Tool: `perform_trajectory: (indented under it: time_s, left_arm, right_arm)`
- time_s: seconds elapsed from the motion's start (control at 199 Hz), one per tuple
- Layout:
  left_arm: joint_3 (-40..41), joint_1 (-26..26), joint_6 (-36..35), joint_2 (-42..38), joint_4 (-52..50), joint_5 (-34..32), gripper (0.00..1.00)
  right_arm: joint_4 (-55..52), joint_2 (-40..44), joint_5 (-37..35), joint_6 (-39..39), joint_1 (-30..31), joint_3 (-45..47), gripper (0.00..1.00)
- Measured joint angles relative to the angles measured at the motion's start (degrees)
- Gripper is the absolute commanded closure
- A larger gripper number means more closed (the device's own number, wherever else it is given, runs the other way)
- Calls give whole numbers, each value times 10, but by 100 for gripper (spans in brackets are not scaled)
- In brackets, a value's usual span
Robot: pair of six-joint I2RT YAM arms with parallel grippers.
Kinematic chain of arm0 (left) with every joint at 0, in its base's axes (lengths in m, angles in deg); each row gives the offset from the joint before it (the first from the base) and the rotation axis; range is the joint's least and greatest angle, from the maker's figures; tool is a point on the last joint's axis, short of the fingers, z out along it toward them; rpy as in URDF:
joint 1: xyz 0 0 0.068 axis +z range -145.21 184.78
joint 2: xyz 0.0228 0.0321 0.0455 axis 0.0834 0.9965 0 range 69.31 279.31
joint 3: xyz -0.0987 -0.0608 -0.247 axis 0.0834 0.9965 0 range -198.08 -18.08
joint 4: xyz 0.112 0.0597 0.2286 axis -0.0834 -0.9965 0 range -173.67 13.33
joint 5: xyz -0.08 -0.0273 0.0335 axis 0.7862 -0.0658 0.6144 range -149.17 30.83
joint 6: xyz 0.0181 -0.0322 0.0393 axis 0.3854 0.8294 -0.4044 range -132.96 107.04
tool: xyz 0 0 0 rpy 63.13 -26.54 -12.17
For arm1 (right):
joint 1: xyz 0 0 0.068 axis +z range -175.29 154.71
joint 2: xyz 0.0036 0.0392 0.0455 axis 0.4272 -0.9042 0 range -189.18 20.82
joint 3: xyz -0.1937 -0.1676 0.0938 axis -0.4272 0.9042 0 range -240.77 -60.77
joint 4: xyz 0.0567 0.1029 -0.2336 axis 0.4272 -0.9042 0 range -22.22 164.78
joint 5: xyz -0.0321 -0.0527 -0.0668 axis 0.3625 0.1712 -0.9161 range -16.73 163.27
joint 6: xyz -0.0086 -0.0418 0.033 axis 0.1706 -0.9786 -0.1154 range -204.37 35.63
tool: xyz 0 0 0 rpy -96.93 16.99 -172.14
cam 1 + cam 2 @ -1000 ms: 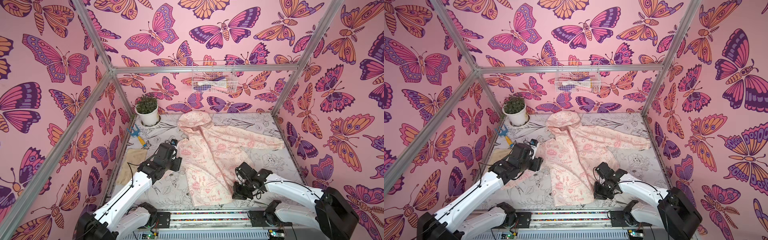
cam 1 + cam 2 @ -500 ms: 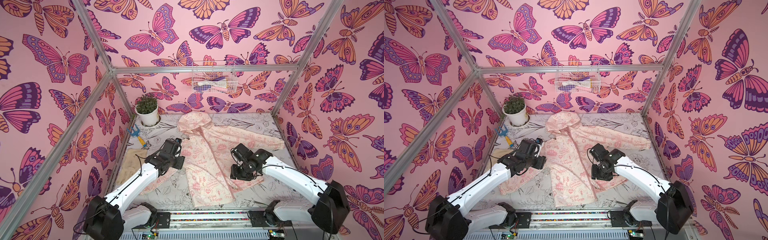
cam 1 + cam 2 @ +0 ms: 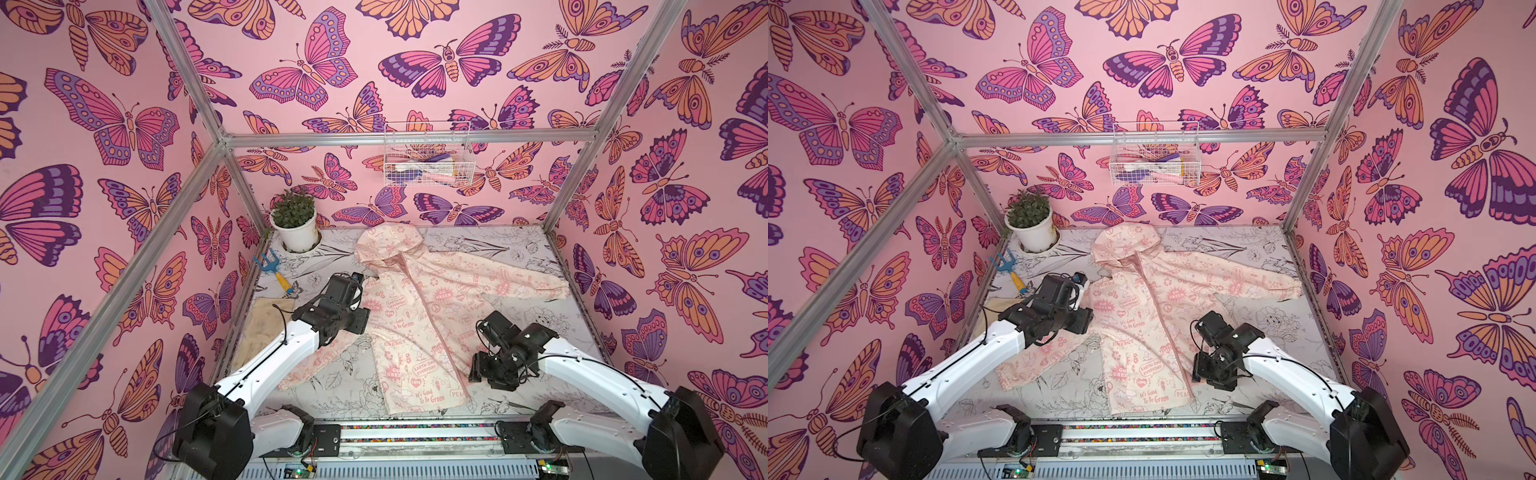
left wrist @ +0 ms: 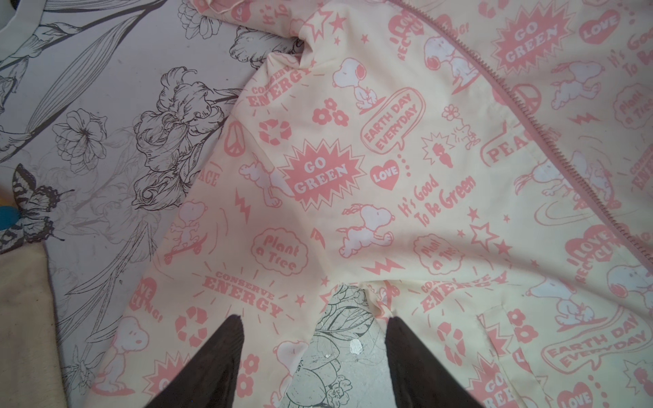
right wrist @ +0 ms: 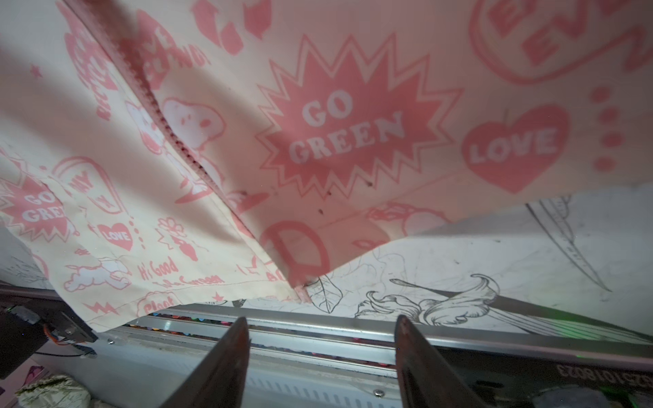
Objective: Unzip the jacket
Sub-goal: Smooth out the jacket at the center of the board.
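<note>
Robot test cell — aluminium frame, butterfly-print walls, floral tabletop, arms on a rail

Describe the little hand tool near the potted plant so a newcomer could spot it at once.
Find the white pot with the green plant in the far corner of the table on the robot's left. Just nearer the robot lies a small garden fork. Its blue prongs and yellow handle set it apart from the beige cloth and the pink-printed jacket.
</note>
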Motion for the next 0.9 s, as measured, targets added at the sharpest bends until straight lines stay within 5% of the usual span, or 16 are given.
perform_trajectory:
  time_s: [0.286, 0.647, 0.767, 0.903]
  left_arm:
    - [1, 0, 0, 12, 10, 11, 33]
    - [10, 0, 0, 10, 11, 12, 34]
    - [10, 1, -1, 10, 11, 14, 33]
    - [10, 3, -2, 10, 11, 15, 33]
  right_arm:
    - [103, -44, 18, 31, 0, 10, 36]
    - [115, -69, -11, -19, 0, -7, 40]
    - [128, -82, -14, -38, 0, -15, 48]
    - [147, -101, -8, -45, 0, -16, 69]
